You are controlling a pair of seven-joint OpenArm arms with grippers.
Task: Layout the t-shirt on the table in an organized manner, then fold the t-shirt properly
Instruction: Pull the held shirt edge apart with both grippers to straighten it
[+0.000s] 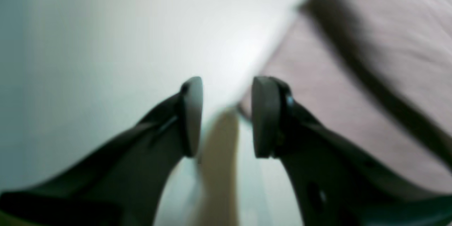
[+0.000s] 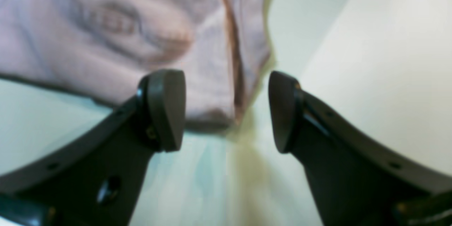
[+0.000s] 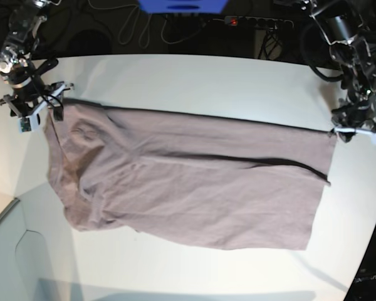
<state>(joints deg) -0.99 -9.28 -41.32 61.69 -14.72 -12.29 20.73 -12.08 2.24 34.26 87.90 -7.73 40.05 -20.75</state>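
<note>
T-shirt: the mauve-brown t-shirt [image 3: 194,188] lies spread across the middle of the table, long side running from the base view's left to its right, and it's mostly flat out there.

T-shirt, left end in base view: bunched and rumpled, with soft folds and a darker creased patch near the corner by the right arm.

T-shirt, right end in base view: a straight edge, its far corner sitting just under the left arm's claw.

Fold line: a dark crease runs across the cloth toward that straight edge, and the left wrist view catches it as a dark band over the fabric [image 1: 370,88].

Table: white and smooth [image 3: 194,75], bare surface showing on every side of the shirt, curved edge along the far side.

Left gripper: here it is [image 1: 226,116] with its fingers apart and nothing between them; white tabletop shows through the gap, and the shirt's edge lies just beside the right-hand pad. In the base view it hangs [image 3: 358,130] at the shirt's far corner.

Right gripper: fingers spread wide [image 2: 226,111], nothing pinched; a lumpy corner of the shirt [image 2: 148,35] sits just beyond the tips, blurred at this range. In the base view it sits [image 3: 34,108] at the opposite far corner.

Contact: whether either claw touches cloth or table, the pictures do not settle.

Background: cables and a blue object [image 3: 182,6] lie beyond the table's far edge.
</note>
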